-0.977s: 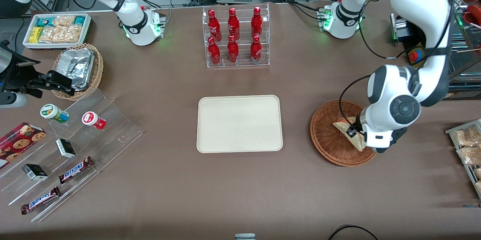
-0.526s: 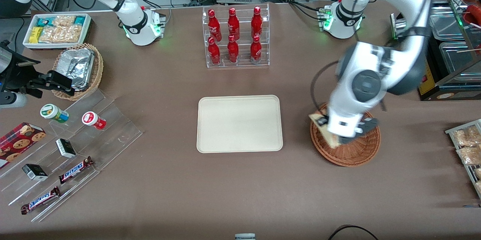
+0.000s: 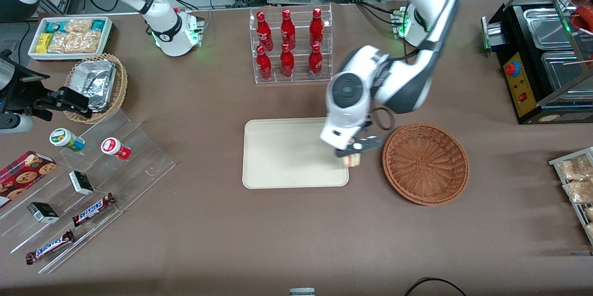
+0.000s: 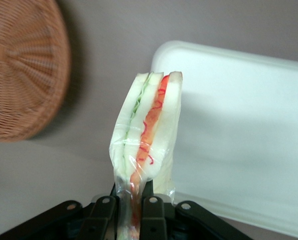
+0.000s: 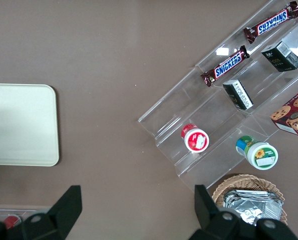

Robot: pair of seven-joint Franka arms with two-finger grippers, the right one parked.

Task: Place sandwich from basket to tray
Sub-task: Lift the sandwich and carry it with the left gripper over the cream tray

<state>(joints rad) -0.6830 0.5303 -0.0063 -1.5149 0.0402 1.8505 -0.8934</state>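
My left gripper [image 3: 353, 153] [image 4: 131, 210] is shut on the sandwich [image 4: 147, 135], a plastic-wrapped wedge of white bread with a red and green filling. It hangs in the air over the edge of the cream tray [image 3: 287, 157] [image 4: 249, 130] that faces the basket. In the front view only a small pale end of the sandwich [image 3: 352, 160] shows under the fingers. The reddish-brown wicker basket [image 3: 425, 163] [image 4: 23, 75] stands beside the tray, toward the working arm's end, with nothing in it.
A clear rack of red bottles [image 3: 290, 46] stands farther from the front camera than the tray. Toward the parked arm's end are a tan basket of foil packets [image 3: 96, 84], a white snack bin [image 3: 69, 36] and clear acrylic steps [image 3: 92, 180] with small goods. A metal counter unit [image 3: 542, 55] sits toward the working arm's end.
The gripper has lifted the sandwich out of the basket and carried it sideways to the tray's edge. The basket now lies empty.
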